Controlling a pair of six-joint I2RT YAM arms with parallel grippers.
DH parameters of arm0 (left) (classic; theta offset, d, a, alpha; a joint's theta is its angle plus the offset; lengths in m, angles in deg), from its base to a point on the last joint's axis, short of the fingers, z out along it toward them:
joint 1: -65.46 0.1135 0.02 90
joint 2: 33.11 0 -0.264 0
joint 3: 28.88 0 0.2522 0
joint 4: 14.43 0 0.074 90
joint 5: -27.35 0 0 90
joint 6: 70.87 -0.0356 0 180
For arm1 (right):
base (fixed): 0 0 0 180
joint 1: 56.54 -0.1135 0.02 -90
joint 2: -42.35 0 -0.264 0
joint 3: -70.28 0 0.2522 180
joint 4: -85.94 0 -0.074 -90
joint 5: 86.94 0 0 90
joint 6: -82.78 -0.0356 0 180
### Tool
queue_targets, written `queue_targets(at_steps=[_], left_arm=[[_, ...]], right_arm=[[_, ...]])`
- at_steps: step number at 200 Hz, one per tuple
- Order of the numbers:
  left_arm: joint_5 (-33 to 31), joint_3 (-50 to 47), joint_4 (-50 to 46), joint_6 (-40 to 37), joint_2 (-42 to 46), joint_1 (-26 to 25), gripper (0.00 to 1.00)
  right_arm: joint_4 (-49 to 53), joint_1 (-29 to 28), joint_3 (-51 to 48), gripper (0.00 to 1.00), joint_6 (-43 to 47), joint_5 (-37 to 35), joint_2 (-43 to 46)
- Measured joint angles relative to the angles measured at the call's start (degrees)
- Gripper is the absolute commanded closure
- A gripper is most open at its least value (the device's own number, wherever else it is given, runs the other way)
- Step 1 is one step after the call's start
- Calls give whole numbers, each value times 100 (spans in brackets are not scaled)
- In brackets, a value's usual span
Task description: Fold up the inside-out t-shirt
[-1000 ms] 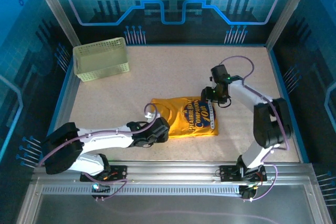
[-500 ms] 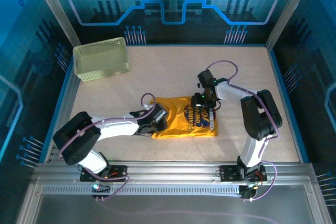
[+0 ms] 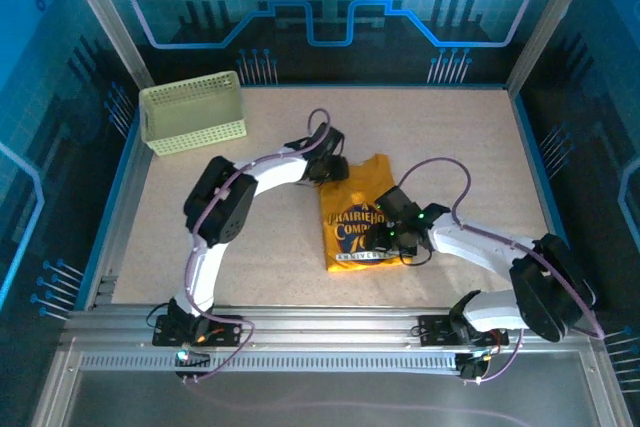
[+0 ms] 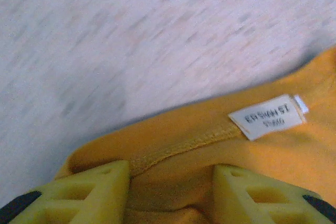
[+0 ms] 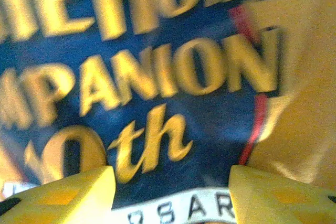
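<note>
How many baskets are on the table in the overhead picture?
1. The pale green plastic lattice basket stands at the far left corner of the speckled beige table, apart from the folded mustard-yellow printed t-shirt. Nothing suggests another basket hidden behind the arms.

Basket (image 3: 193,112) sitting at approx 10 o'clock of table (image 3: 270,247), near far-left corner, upright, open side up. Pale green plastic, lattice walls; nothing showing inside. Table top looking beige, speckled, w/ blue edging running along its sides. Silver rail (image 3: 320,332) lying across near edge at 6 o'clock. Backdrop (image 3: 320,7) standing at 12 o'clock, glowing blue w/ circuit-style line pattern; similar blue panels flanking at 9 and 3 o'clock. Metal frame posts slanting up at both far corners.
</note>
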Motion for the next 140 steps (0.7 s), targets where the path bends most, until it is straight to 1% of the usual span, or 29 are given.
queue_targets(at_steps=[9,20,35,47,67,83,92,110,140], left_arm=[[83,400,-155,-190,-175,0,47],[129,621,-350,-369,-190,0,39],[90,664,-608,-575,15,-2,30],[-61,533,-811,-660,317,-2,27],[-326,-63,-977,-664,1185,0,26],[-354,-597,-953,-557,1871,0,25],[-348,-833,-916,-459,2118,7,25],[-232,-1209,-721,-210,2223,50,27],[118,-1685,-367,142,1812,337,31]], right_arm=[[105,-144,120,37,-81,-2,24],[282,-192,361,34,-98,-90,44],[527,-120,800,34,85,-358,149],[590,68,1132,34,341,-457,199],[507,706,1582,36,833,-428,26],[431,1213,1858,35,1215,-356,-472],[393,1440,2013,35,1412,-308,-831],[385,1845,2345,35,1818,-177,-1541],[463,2295,3185,37,2371,-76,-2546]])
